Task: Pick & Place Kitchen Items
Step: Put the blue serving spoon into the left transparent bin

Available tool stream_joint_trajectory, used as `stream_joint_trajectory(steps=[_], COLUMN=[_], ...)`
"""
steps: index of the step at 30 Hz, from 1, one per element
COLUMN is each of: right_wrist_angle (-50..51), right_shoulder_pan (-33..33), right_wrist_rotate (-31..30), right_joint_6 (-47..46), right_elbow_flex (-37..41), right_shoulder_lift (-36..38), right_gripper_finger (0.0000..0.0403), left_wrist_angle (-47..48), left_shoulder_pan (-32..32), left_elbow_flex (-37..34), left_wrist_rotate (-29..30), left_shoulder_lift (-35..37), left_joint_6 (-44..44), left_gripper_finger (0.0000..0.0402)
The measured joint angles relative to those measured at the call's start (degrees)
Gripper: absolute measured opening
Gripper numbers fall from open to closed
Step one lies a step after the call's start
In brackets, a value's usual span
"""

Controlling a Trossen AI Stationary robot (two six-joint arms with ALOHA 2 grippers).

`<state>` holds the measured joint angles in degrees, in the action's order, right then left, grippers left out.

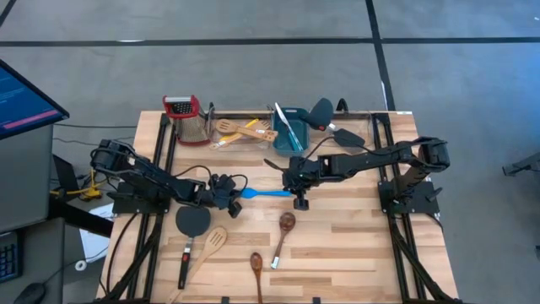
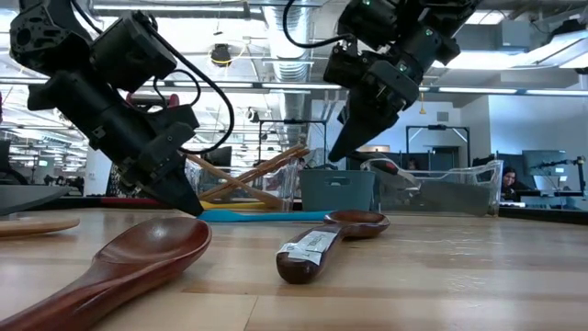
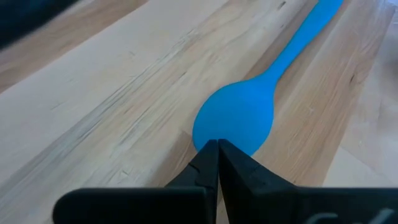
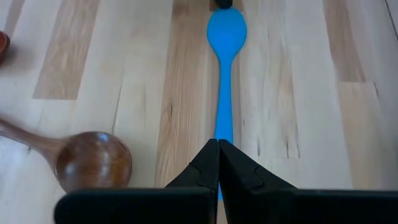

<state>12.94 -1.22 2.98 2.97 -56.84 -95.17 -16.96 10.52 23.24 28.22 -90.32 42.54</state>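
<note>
Dark-brown wooden spoon (image 2: pixel 110 267) foremost; blue spoon (image 1: pixel 266 194) lies crosswise, bowl toward left gripper (image 1: pixel 229 199).

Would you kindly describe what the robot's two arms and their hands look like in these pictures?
Both arms are matte black, built of blocky, boxy segments, with loose black cables looping along them. The left hand and the right hand each end in two slim black fingers that taper to a narrow wedge-shaped tip, mounted on a wide flat black bar. No markings or labels are visible on them.
</note>
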Motion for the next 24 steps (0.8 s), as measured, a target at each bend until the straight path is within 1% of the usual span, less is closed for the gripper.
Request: stream_joint_trajectory(steps=[3,6,12,15,17,20,22,24], right_wrist_angle=[0.36,-0.28,-0.12,0.01,-1.13,-1.35,-4.92,-2.88], right_shoulder_pan=[-0.1,-0.12,-0.08,-0.08,-0.05,0.07,0.12,0.01], right_wrist_rotate=[0.0,-0.21,-2.77,-2.59,-1.57,-1.27,-1.33,-1.33], right_joint_6=[0.52,0.58,1.16,1.47,1.49,1.51,1.52,1.52], right_elbow_flex=[-0.04,-0.13,-0.09,-0.07,-0.11,0.13,-0.55,0.04], right_shoulder_lift=[-0.47,-1.38,-1.84,-2.04,-3.08,-4.29,-6.23,-6.43], right_gripper_finger=[0.0003,0.0025,0.0115,0.0158,0.0178,0.0196,0.02,0.0201], left_wrist_angle=[-0.06,-0.08,0.01,-0.01,-0.03,-0.05,-0.12,-0.23], left_shoulder_pan=[0.0,0.0,0.0,0.0,0.0,0.0,0.0,0.0], left_elbow_flex=[0.0,0.0,0.0,0.0,-0.02,-0.04,-0.04,-0.11], left_wrist_rotate=[-0.17,-0.29,-0.73,-0.87,-1.03,-1.13,-1.13,-1.19], left_shoulder_lift=[-0.02,-0.04,-0.11,-0.12,-0.15,-0.17,-0.17,-0.17], left_joint_6=[0.05,0.09,0.11,0.12,0.13,0.13,0.13,0.13], left_gripper_finger=[0.0001,0.0001,0.0001,0.0001,0.0001,0.0001,0.0001,0.0001])
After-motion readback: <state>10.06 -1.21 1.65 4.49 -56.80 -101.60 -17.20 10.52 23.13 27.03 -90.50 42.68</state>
